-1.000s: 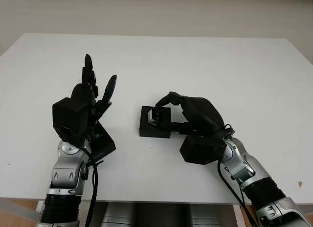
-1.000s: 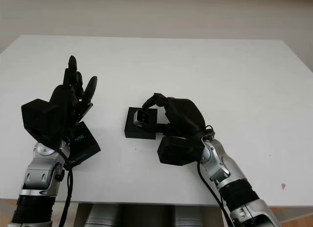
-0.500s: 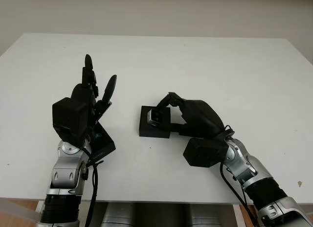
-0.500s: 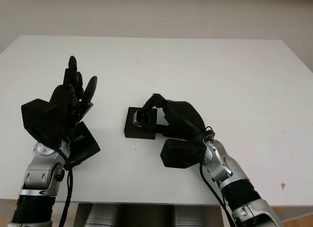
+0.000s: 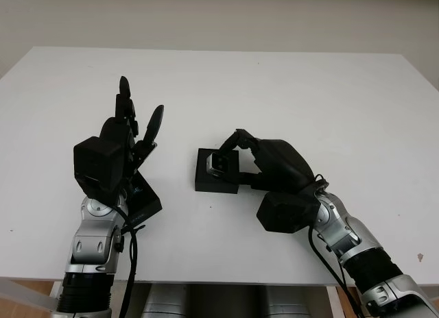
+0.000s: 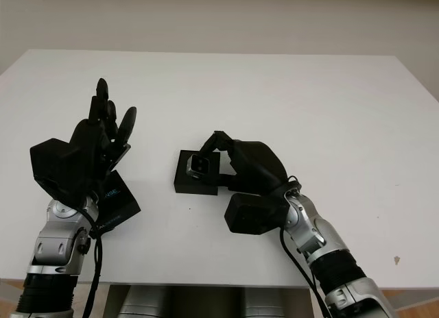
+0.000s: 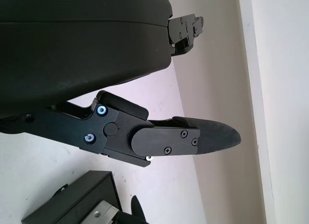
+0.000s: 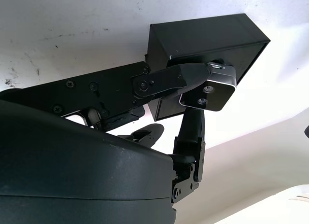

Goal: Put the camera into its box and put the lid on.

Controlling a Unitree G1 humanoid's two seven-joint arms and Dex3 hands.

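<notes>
A white desk (image 5: 288,85) seen from above, with two black robot hands reaching in from the near edge. Near the middle of the desk sits a small black box (image 5: 216,181), open at the top. The right hand (image 5: 271,164) is just beside the box on its right, with its fingers (image 8: 186,75) curled around a small silver-grey camera (image 5: 221,163). The camera is held at the top of the open box, its lens face tilted upward; whether it touches the bottom of the box cannot be told. In the right wrist view the camera (image 8: 208,91) shows pinched between fingertips in front of the black box (image 8: 205,38).

The left hand (image 5: 122,143) is raised above the near left part of the desk, well apart from the box, open and holding nothing, fingers pointing away from the robot. Beneath it, flat on the desk, lies a black lid (image 5: 144,201) with a small blue mark, partly hidden by the hand and wrist.
</notes>
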